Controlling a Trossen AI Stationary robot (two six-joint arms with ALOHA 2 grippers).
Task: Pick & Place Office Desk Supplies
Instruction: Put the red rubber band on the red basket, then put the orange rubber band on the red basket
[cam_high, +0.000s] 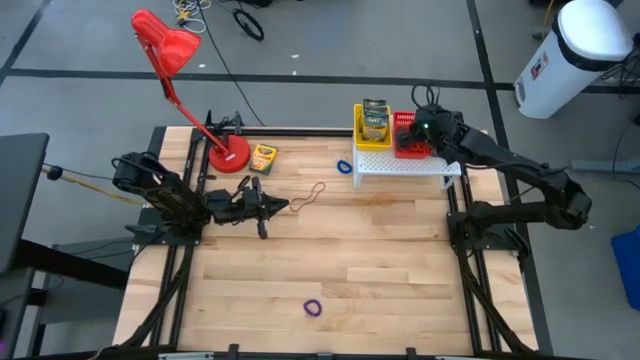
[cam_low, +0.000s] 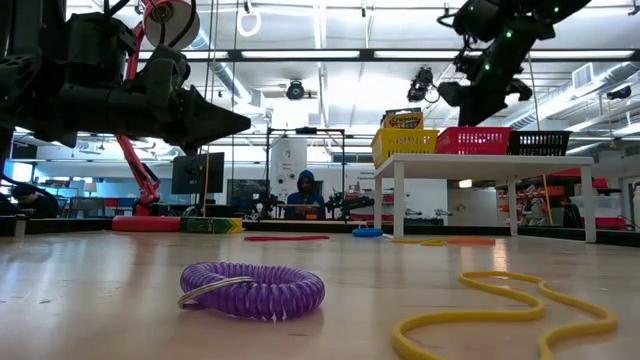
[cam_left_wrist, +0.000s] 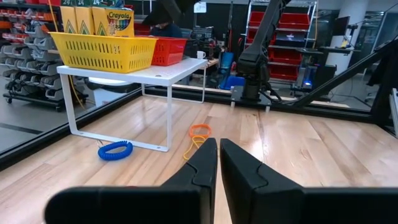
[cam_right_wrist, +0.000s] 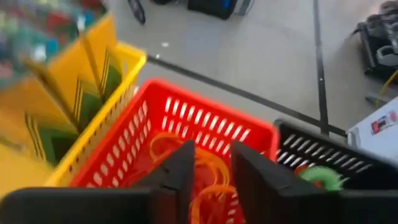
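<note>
Right gripper (cam_right_wrist: 208, 171): over red basket (cam_right_wrist: 186, 118) at far right, fingers spread, empty, orange bands (cam_right_wrist: 205, 168) below; release looks done.
Left gripper (cam_left_wrist: 217, 165): fingers pressed together, empty, idle at left.

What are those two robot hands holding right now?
Nothing. The right hand is open over the red basket; the left hand is shut on nothing above the table.

Past our right gripper (cam_right_wrist: 208, 165), its two dark fingers parted, we saw the red basket (cam_right_wrist: 186, 109) holding orange rubber bands (cam_right_wrist: 208, 168). Beside it stood the yellow basket (cam_right_wrist: 106, 74) with crayon boxes (cam_right_wrist: 59, 115), and the black basket (cam_right_wrist: 329, 158) with a green band (cam_right_wrist: 320, 176).
</note>
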